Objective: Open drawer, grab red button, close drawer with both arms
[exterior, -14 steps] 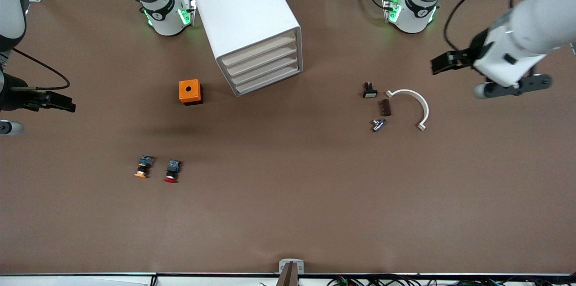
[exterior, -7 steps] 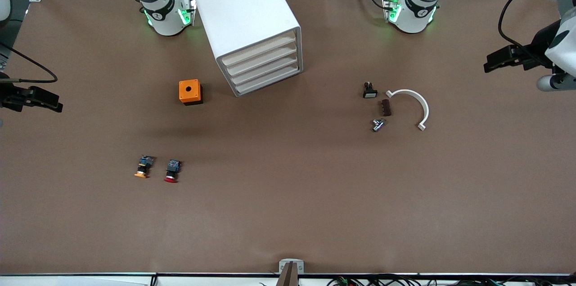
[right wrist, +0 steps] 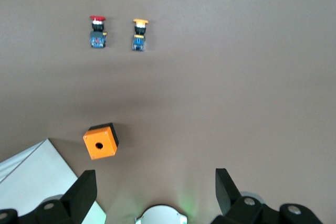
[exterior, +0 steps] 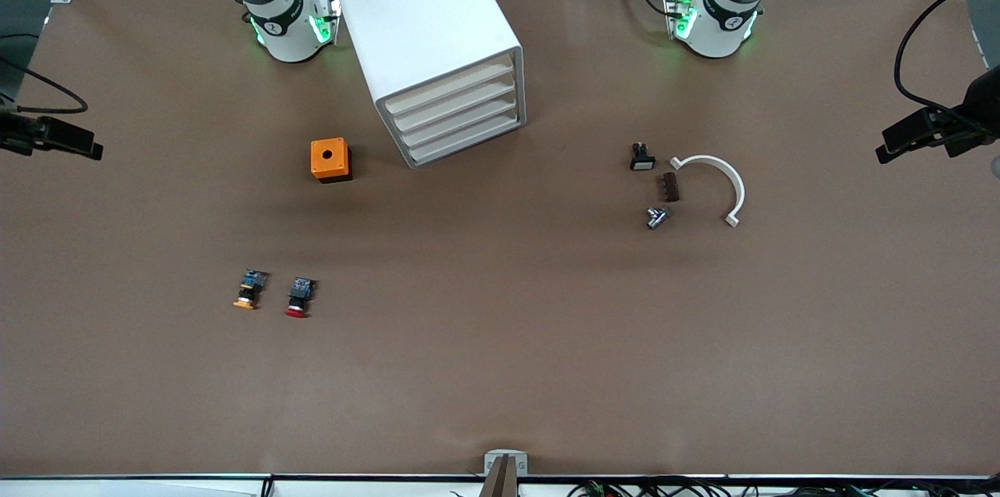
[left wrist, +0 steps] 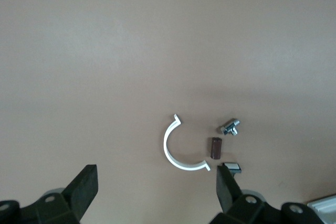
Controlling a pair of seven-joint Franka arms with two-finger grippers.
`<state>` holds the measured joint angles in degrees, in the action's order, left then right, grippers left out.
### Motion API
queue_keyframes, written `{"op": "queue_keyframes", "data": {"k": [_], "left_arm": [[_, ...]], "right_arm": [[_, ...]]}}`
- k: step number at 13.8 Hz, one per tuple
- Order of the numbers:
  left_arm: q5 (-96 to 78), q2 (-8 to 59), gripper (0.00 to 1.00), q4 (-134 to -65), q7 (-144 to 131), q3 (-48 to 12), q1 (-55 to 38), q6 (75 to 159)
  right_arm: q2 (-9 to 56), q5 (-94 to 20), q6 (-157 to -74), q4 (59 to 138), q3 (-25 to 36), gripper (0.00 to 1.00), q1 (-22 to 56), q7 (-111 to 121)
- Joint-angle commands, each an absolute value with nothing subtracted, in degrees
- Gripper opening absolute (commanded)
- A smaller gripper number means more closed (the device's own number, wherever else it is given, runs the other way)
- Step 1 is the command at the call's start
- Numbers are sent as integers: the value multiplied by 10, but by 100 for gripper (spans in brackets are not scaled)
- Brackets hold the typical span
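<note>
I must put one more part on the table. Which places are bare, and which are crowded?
Bare: the wide strip nearer the front camera than the red button and orange-capped button; also the middle between those buttons and the white clamp. Crowded: around the clamp with its small parts, and between the orange box and drawer cabinet.

**Right wrist view: open pincer high over the bench**

The right pincer [right wrist: 155,192] hangs high above the brown bench [right wrist: 236,87], its two black fingers [right wrist: 84,190] spread wide with nothing between them. Below lie the red button [right wrist: 97,31] and a yellow-capped button [right wrist: 139,34], side by side and apart. An orange box [right wrist: 100,141] with a round hole sits just beside the corner of a white cabinet [right wrist: 37,182].
</note>
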<state>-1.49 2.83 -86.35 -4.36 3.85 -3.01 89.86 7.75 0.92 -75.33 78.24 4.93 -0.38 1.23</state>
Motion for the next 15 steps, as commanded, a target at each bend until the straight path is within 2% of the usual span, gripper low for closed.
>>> {"op": "queue_keyframes", "data": {"k": [1,6,8,11,15], "left_arm": [[-7,18,99,-868,-37,45,-36,918],[-12,18,99,-847,-39,46,-36,918],[-11,18,99,-847,-38,43,-39,917],[-8,20,99,-847,-38,34,-43,917],[-11,25,99,-846,-38,34,-41,917]], "right_arm": [[54,3,-739,791,44,100,-3,1],[39,2,-760,805,45,100,4,-6],[12,1,-789,841,46,100,4,-6],[-64,2,-865,952,47,100,2,-5],[-76,12,-891,966,46,100,2,-3]]}}
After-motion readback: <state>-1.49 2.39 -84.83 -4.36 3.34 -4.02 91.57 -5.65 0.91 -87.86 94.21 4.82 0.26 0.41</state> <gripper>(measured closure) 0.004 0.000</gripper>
